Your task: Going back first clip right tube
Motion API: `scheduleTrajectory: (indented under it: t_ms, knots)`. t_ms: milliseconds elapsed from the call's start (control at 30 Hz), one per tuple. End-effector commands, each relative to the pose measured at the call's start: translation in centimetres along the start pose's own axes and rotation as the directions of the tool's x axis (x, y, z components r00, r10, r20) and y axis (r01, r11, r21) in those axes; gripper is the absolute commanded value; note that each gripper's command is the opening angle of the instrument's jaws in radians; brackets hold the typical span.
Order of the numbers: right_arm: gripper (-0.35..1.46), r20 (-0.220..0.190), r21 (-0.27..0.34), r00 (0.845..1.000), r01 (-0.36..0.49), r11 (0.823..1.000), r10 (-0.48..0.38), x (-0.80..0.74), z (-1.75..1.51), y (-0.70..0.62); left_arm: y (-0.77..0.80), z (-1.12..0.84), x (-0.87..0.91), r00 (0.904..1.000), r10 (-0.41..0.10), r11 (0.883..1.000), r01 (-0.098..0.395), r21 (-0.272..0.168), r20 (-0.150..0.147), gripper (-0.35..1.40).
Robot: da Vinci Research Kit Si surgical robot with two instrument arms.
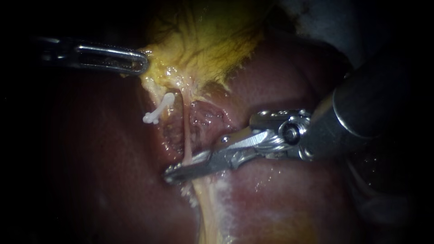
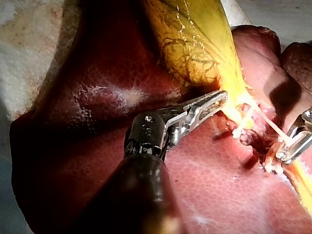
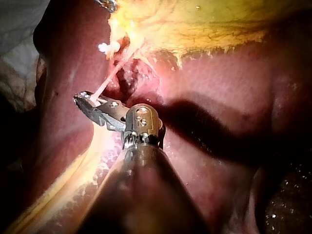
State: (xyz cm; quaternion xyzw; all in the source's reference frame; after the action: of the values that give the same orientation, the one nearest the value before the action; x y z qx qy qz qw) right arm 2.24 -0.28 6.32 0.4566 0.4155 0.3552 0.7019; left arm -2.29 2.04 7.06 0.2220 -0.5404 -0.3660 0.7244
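The white clip (image 1: 158,111) sits just under the gallbladder (image 1: 208,40); what it clasps is hard to make out. Beside it runs a thin pale tube (image 1: 185,131), whose lower end disappears behind the right instrument (image 1: 171,174). That instrument's hand is slightly spread, apart from the clip. The left instrument (image 1: 138,63), its shaft lost in shadow, pinches the gallbladder's edge with its hand.

The endoscope's light pools in the middle: the gallbladder (image 1: 203,45) glows, while the far left and right sink to black. Glare streaks the left instrument (image 1: 135,63) and the right instrument (image 1: 190,166), and wet glints speckle the liver (image 1: 271,180). In the right wrist view a broad dark shadow crosses the liver beside the instrument. In the left wrist view the light burns brightest just ahead of the left instrument.
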Motion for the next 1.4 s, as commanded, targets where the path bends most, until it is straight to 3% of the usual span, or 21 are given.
scheduleTrajectory:
  t_ms: [33,133,167,233,400,500,567,600,733,767,933,1067,1133,1300,1400]
  knots:
    - [-0.35,0.0,0.0,1.0,0.003,1.0,-0.003,0.0,0.0,0.01,0.0,0.0,0.0,1.0,0.0,1.0,0.0,0.0,0.0,-0.35]
    - [-0.35,0.0,-0.001,1.0,0.004,1.0,-0.004,-0.01,0.0,0.03,0.0,0.0,0.0,1.0,0.0,1.0,0.0,0.0,0.0,-0.35]
    - [-0.21,0.0,-0.001,1.0,0.005,1.0,-0.005,-0.02,0.01,0.04,0.0,0.0,0.0,1.0,0.0,1.0,0.0,0.0,0.0,-0.35]
    - [0.16,0.001,-0.002,0.996,0.086,0.996,-0.086,-0.06,0.03,0.1,0.0,0.0,0.0,1.0,0.0,1.0,0.0,0.0,0.0,-0.35]
    - [0.5,0.003,-0.01,0.982,0.187,0.982,-0.187,-0.21,0.11,0.35,0.0,0.0,0.0,1.0,0.0,1.0,0.0,0.0,0.0,-0.35]
    - [0.56,-0.006,-0.034,0.964,0.265,0.964,-0.265,-0.32,0.14,0.53,0.0,0.0,0.0,1.0,0.0,1.0,0.0,0.0,0.0,-0.35]
    - [0.6,-0.034,-0.096,0.947,0.314,0.945,-0.318,-0.41,0.15,0.64,0.0,0.0,0.0,1.0,0.0,1.0,0.0,0.0,0.0,-0.35]
    - [0.6,-0.051,-0.142,0.936,0.338,0.93,-0.348,-0.45,0.14,0.69,0.0,0.0,0.0,1.0,0.0,1.0,0.0,0.0,0.0,-0.35]
    - [0.6,-0.06,-0.207,0.905,0.402,0.892,-0.422,-0.57,0.06,0.79,0.0,0.0,0.01,1.0,0.0,1.0,0.0,0.0,0.0,-0.35]
    - [0.6,-0.055,-0.224,0.887,0.436,0.872,-0.458,-0.58,0.01,0.8,0.0,0.0,0.01,1.0,0.0,1.0,0.0,0.0,0.0,-0.35]
    - [0.6,-0.034,-0.257,0.832,0.527,0.81,-0.553,-0.59,-0.24,0.72,0.0,0.0,0.01,1.0,0.0,1.0,0.0,0.0,0.0,-0.35]
    - [0.6,-0.014,-0.254,0.786,0.595,0.763,-0.618,-0.56,-0.55,0.55,0.01,0.0,0.01,1.0,0.0,1.0,0.0,0.0,0.0,-0.35]
    - [0.6,-0.008,-0.249,0.77,0.616,0.747,-0.638,-0.52,-0.75,0.43,0.0,0.0,0.01,1.0,0.0,1.0,0.0,0.0,0.0,-0.35]
    - [0.6,0.001,-0.244,0.745,0.647,0.722,-0.667,-0.42,-1.15,0.13,0.0,0.0,0.01,1.0,0.0,1.0,0.0,0.0,0.0,-0.35]
    - [0.6,0.005,-0.26,0.739,0.652,0.712,-0.674,-0.33,-1.3,0.02,0.0,0.0,0.0,1.0,0.0,1.0,0.0,0.0,0.0,-0.35]
